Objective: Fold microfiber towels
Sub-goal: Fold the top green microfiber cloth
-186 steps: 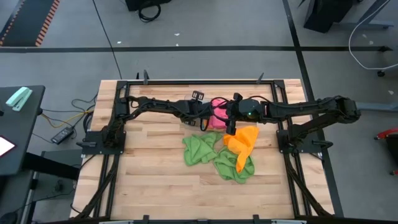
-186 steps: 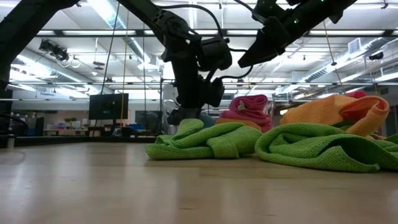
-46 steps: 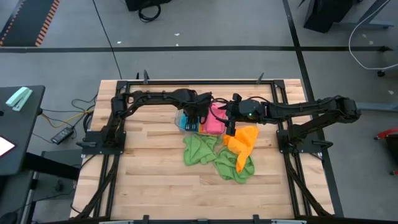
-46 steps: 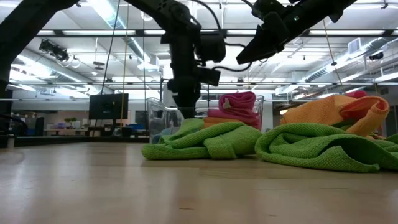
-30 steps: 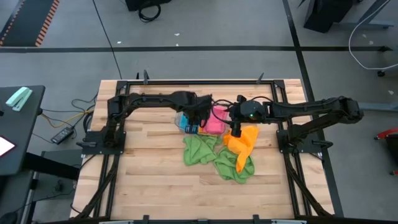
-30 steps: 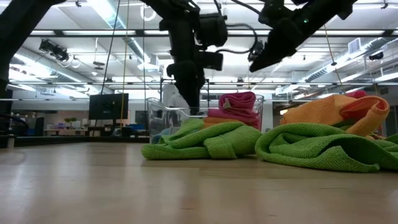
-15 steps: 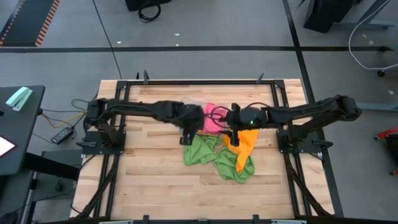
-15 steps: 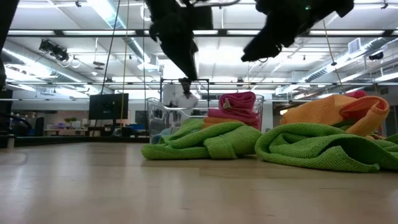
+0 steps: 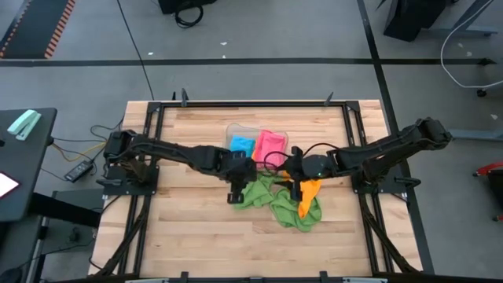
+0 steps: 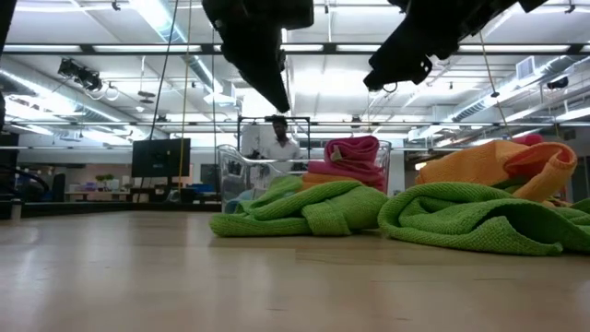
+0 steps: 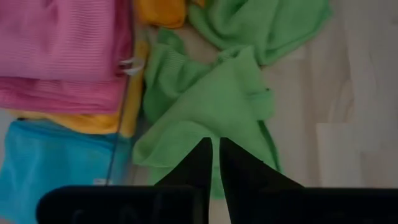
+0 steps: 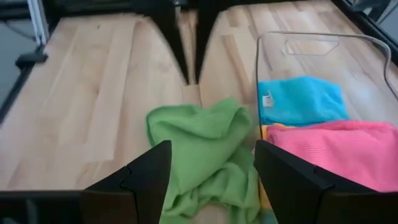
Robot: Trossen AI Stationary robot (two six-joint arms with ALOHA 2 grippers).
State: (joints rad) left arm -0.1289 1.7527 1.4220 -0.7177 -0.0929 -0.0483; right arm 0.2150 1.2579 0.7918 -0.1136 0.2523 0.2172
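Folded towels, blue, pink and an orange one under the pink, lie in the clear tray (image 9: pixel 236 128) at the far middle of the table (image 9: pixel 189 228), so we judge that part done. Left to fold are the crumpled green towels (image 9: pixel 271 200) and the orange towel (image 9: pixel 309 191) just near of the tray. Our left gripper (image 9: pixel 236 192) hangs over the left green heap, fingers pressed together and empty. Our right gripper (image 9: pixel 297 189) hovers by the orange towel, spread wide, holding nothing.
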